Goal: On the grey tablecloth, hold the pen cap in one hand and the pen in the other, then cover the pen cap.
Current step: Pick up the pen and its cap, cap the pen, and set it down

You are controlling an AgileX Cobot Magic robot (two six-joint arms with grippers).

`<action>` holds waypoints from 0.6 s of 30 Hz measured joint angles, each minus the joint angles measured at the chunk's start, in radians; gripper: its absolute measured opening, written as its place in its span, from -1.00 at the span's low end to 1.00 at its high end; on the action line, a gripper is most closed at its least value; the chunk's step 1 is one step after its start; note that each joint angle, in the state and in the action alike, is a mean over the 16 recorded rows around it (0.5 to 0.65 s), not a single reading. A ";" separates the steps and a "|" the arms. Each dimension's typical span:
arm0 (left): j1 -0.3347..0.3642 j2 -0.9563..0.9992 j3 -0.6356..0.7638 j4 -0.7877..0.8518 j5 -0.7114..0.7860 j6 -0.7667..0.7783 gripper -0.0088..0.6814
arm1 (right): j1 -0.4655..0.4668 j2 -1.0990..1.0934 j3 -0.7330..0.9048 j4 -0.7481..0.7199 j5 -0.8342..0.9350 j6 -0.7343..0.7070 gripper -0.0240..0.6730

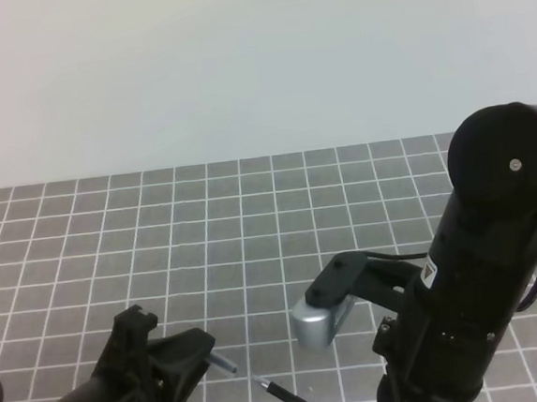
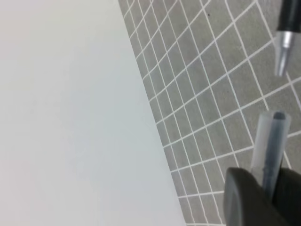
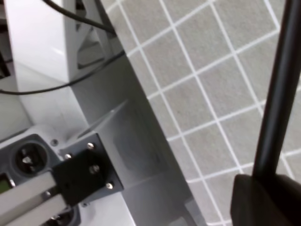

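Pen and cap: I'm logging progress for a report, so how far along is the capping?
Done: the left gripper holds the pen cap and the right gripper holds the pen, both lifted over the grey tablecloth. In hand: lining them up; the pen's tip points toward the cap's opening with a gap between. Left: sliding the cap on.

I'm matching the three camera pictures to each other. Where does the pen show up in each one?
Exterior high: the pen lies at the bottom centre, tip pointing up-left.
Left wrist: its silvery tip enters at the top right corner.
Right wrist: its black shaft runs down the right edge.
Shared landmark: the grey tablecloth.
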 joint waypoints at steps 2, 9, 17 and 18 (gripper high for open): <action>0.000 0.000 0.000 0.000 -0.003 -0.004 -0.75 | 0.000 0.006 -0.001 0.010 0.000 -0.003 -0.75; 0.000 0.000 0.000 0.000 -0.003 -0.007 -0.75 | 0.000 0.027 -0.007 0.036 0.000 -0.013 -0.75; 0.000 0.000 0.000 -0.010 0.008 -0.007 -0.75 | 0.000 0.038 -0.008 0.030 0.000 -0.019 -0.75; 0.000 0.000 0.000 -0.012 0.010 -0.007 -0.75 | 0.000 0.038 -0.008 0.030 0.000 -0.020 -0.75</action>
